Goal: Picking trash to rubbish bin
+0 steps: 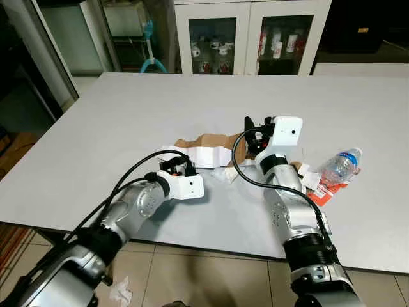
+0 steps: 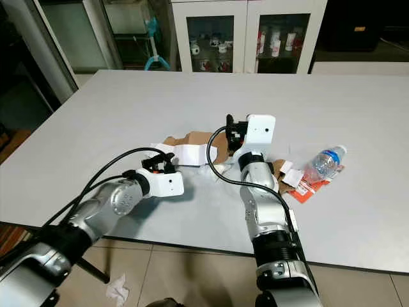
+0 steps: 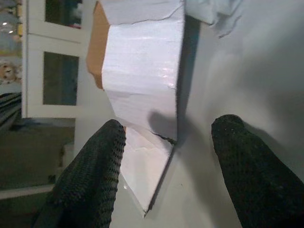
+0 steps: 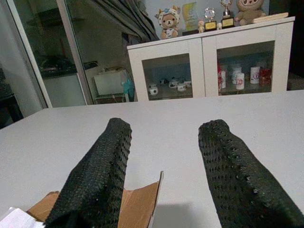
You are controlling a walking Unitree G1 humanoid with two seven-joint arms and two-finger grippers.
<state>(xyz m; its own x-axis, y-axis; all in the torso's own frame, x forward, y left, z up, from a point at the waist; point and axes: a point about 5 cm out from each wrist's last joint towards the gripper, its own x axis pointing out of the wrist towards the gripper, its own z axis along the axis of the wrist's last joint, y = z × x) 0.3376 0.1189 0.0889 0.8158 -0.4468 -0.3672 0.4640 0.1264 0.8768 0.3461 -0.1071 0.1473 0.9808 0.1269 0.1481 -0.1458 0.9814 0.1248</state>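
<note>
At the grey desk (image 1: 128, 109), we had cleared nothing yet: the torn cardboard sheet (image 1: 208, 148), white on one face and brown on the other, lay flat near the middle, with a crumpled plastic bottle (image 1: 340, 165) and red-and-white wrappers (image 1: 323, 185) to its right. No rubbish bin was to be seen, so by our reckoning the whole carry was left to do. Our left pincer (image 1: 181, 167) rested low at the near left end of the cardboard, its fingers (image 3: 95, 175) spread apart with the sheet's white edge between them, not yet closed on it. Our right pincer (image 1: 254, 131) stood raised above the cardboard's right end, fingers (image 4: 102, 171) parted and gripping nothing, pointed out across the desk toward the glass-fronted cabinet (image 1: 249, 35). The far half of the desk lay bare, giving broad room for reaching. The near edge ran close behind both forearms, and a scrap of paper (image 1: 121, 291) lay on the tiled floor below it.
</note>
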